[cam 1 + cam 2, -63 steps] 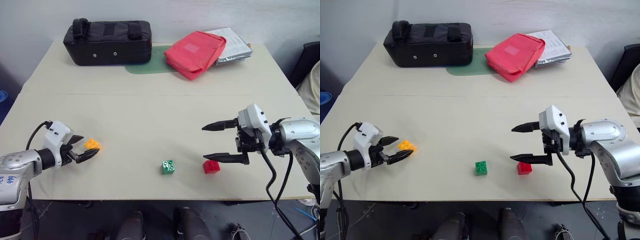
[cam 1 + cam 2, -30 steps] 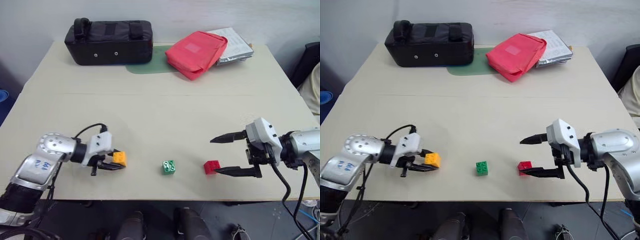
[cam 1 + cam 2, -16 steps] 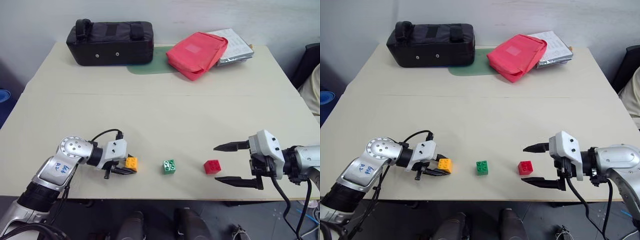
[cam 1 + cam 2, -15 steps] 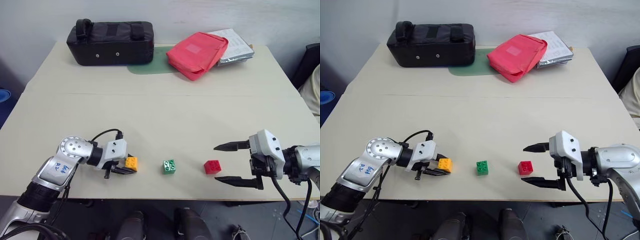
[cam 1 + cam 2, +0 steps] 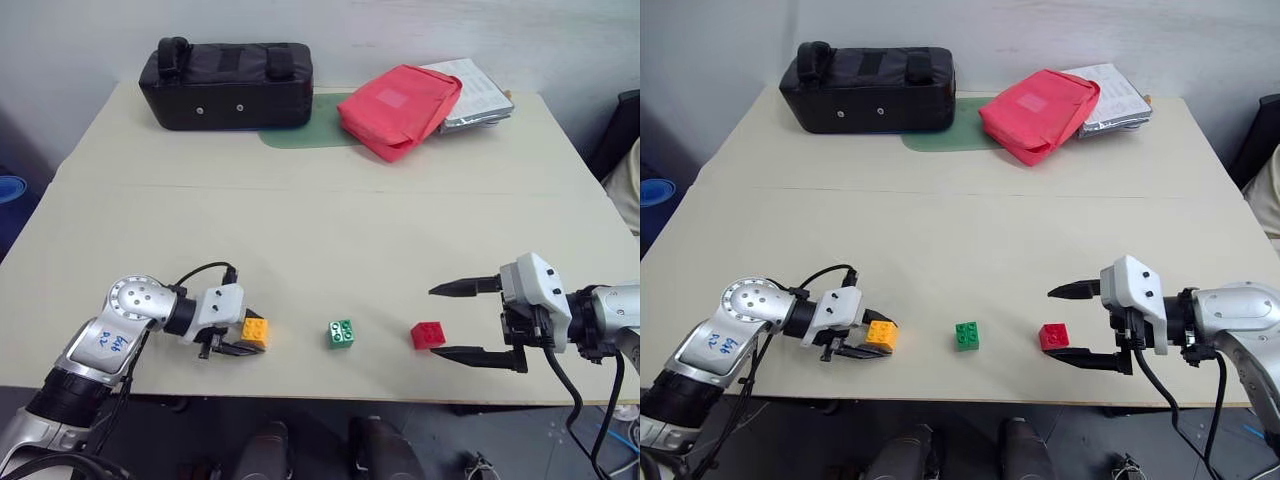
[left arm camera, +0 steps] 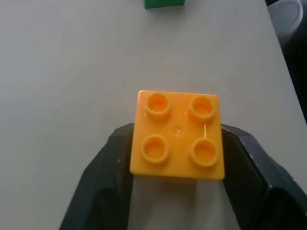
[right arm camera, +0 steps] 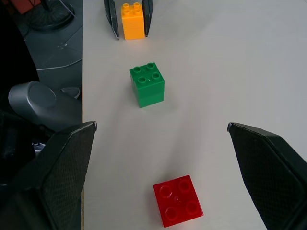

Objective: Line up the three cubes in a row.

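On the left, the left gripper [image 5: 243, 340] has the orange-yellow cube [image 5: 254, 331] between its fingers near the front edge of the tabletop [image 5: 320, 220]; whether it still clamps the cube I cannot tell. Probably it is setting the cube in line with the green cube [image 5: 341, 333] and the red cube [image 5: 428, 334], which sit further right. The right gripper [image 5: 462, 320] waits spread wide beside the red cube. Two seconds ago the orange-yellow cube was far left; now it is near the green one.
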You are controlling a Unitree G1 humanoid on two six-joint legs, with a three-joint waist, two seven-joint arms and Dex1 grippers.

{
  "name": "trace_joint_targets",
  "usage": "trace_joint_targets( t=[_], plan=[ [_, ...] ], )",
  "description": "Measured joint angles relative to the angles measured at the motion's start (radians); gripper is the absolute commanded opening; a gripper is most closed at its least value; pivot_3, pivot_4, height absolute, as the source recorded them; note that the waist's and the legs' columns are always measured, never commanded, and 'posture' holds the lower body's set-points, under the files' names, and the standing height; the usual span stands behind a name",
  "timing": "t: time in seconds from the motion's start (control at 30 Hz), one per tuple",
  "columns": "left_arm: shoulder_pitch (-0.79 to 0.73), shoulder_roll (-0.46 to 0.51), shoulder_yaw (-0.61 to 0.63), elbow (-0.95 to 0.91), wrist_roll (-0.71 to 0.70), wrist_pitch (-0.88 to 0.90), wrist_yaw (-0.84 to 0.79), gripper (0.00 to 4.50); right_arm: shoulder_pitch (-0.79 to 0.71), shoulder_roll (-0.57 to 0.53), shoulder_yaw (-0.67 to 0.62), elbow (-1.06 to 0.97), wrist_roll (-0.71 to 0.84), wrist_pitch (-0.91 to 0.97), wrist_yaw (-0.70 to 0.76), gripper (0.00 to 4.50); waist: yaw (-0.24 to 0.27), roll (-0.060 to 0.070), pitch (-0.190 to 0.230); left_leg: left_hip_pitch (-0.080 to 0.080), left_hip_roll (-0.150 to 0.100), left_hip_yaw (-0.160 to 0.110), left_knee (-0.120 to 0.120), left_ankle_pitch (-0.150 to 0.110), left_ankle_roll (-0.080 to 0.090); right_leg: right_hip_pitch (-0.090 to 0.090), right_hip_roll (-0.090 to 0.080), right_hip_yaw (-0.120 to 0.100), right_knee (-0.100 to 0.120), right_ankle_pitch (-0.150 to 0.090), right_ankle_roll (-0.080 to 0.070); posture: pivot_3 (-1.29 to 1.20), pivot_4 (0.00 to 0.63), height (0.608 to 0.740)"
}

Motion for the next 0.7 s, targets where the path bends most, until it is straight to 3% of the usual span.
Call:
trace_joint_targets(
  t=[0.13, 0.4, 0.57, 0.7],
  plan=[
    [0.005, 0.008, 0.013, 0.004, -0.010, -0.001, -0.014, 4.47, 0.003, -0.011, -0.001, 0.011, -0.001, -0.005, 0.016, 4.50, 0.001, 0.000, 0.000, 0.001, 0.000, 0.000, 0.000, 0.000, 0.001, 0.001, 0.000, 0.000, 0.000, 0.000, 0.000, 0.00, 0.150, 0.740],
    [0.063, 0.138, 0.222, 0.025, -0.137, 0.006, -0.090, 4.47, 0.118, -0.081, -0.151, 0.165, -0.017, -0.070, 0.147, 4.50, -0.001, 0.000, 0.000, 0.001, 0.000, 0.000, -0.001, 0.000, 0.000, 0.001, 0.000, 0.000, -0.002, 0.000, 0.000, 0.00, 0.150, 0.740],
    [0.158, 0.275, 0.388, 0.035, -0.201, -0.024, -0.207, 4.47, 0.168, -0.119, -0.274, 0.290, -0.027, -0.115, 0.238, 4.50, -0.005, 0.001, 0.001, 0.002, 0.000, 0.000, -0.002, 0.000, 0.000, 0.001, 0.000, 0.000, -0.002, -0.001, -0.001, 0.00, 0.150, 0.740],
    [0.199, 0.321, 0.485, 0.031, -0.273, 0.035, -0.233, 4.47, 0.204, -0.128, -0.311, 0.294, -0.026, -0.104, 0.260, 4.50, -0.004, 0.003, 0.002, 0.003, 0.000, 0.000, -0.003, -0.001, 0.001, 0.002, 0.000, 0.000, -0.002, -0.001, -0.002, 0.00, 0.150, 0.740]
  ],
)
